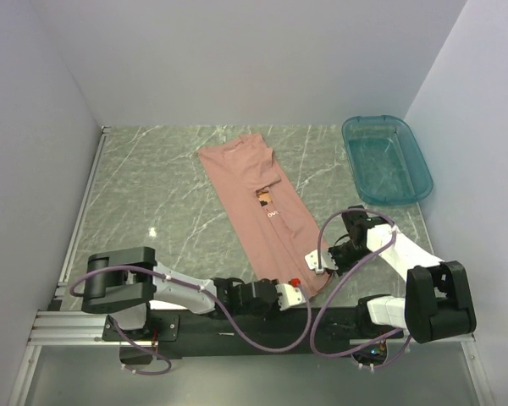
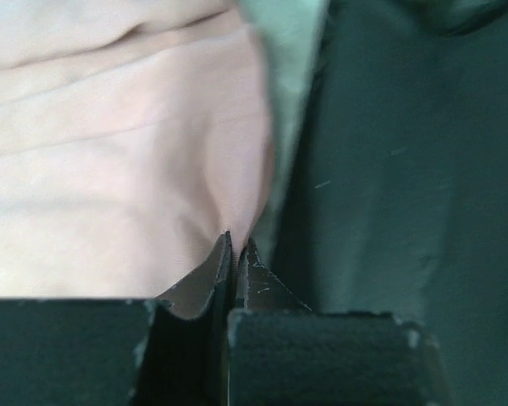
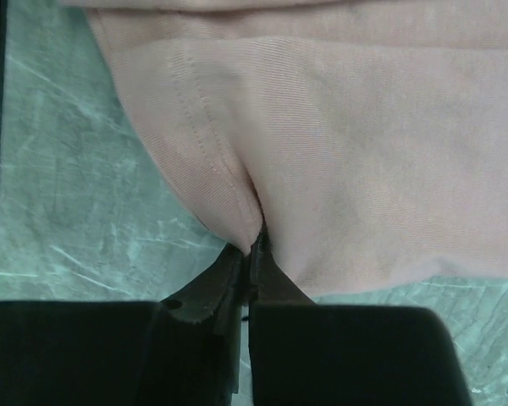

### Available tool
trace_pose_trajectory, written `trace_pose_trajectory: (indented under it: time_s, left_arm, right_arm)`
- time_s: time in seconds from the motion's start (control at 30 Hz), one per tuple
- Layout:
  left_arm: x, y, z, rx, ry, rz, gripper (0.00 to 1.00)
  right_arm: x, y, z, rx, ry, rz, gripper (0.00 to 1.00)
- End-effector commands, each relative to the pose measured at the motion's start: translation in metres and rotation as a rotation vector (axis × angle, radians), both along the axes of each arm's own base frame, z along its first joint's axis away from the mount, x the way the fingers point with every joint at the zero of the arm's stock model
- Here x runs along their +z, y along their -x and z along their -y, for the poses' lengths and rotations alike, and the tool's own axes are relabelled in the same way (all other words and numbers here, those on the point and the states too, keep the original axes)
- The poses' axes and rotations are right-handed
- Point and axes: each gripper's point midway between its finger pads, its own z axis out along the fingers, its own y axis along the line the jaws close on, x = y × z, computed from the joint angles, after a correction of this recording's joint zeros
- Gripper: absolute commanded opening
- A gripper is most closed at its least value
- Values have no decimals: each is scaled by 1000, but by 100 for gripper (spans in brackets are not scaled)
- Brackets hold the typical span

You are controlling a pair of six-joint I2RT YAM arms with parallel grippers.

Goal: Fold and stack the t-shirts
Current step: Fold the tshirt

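- Noted one salmon-pink t-shirt (image 1: 258,203) lying flat on table, folded lengthwise into long strip; runs away from both grippers, angled to far-left of them, towards table centre.
- Seen on strip mid-length, well ahead of both grippers: small patch of red-brown print (image 1: 264,196) w/ white lettering just nearer; too small to read.
- Near end of strip found between the two grippers, both touching it.
- Left gripper (image 1: 298,290): closed tight on near-end corner of shirt. Wrist view confirms jaws (image 2: 237,247) pressed together w/ pink cloth (image 2: 110,169) puckered into the tips; fabric spreads ahead and to left of tips.
- To right of left gripper tips in wrist view: dark blurred surface, cannot tell what; sliver of green tabletop ahead-right.
- Right gripper (image 1: 320,264): closed tight on shirt's right-hand edge, slightly farther up strip than left gripper. Wrist view confirms tips (image 3: 252,247) together, pinching stitched hem; cloth (image 3: 364,152) gathered into a crease at the pinch.
- Hem seam visible running ahead-left from right gripper tips; bare marble either side of tips.
- Table (image 1: 152,186): green marble-pattern top, white veins, under shirt and both grippers.
- Teal tub (image 1: 388,161): ahead and to right of right gripper, at far-right table corner, well apart from shirt.
- Purple cables (image 1: 322,313) looped behind both wrists, near arm bases.
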Motion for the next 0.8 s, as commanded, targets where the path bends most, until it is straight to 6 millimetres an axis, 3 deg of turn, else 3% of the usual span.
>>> trace_pose_trajectory:
  time_s: [0.0, 0.27, 0.37, 0.43, 0.57, 0.63, 0.67, 0.73, 0.77]
  left_arm:
    - [3, -28, -24, 107, -9, 12, 0]
    - [43, -47, -35, 115, 142, -47, 0]
    - [55, -73, -43, 166, 178, -40, 0]
    - [62, -84, -44, 174, 199, -37, 1]
    - [79, -131, -57, 265, 225, -27, 0]
    - [91, -154, -58, 276, 219, 14, 0]
    - [88, -173, -68, 323, 195, 21, 0]
    - [89, -193, -75, 352, 180, 21, 0]
    - [89, -211, -87, 403, 179, 22, 0]
  right_arm:
    - [23, -7, -14, -16, -73, 13, 0]
    - [72, -26, -40, -116, -211, -3, 0]
    - [89, -54, -49, -189, -244, -11, 0]
    - [89, -67, -54, -229, -253, -35, 0]
    - [101, -115, -72, -343, -273, -20, 0]
    - [94, -131, -78, -379, -252, -64, 0]
    - [106, -148, -86, -417, -261, -54, 0]
    - [99, -166, -90, -458, -245, -78, 0]
    - [111, -183, -94, -488, -266, -54, 0]
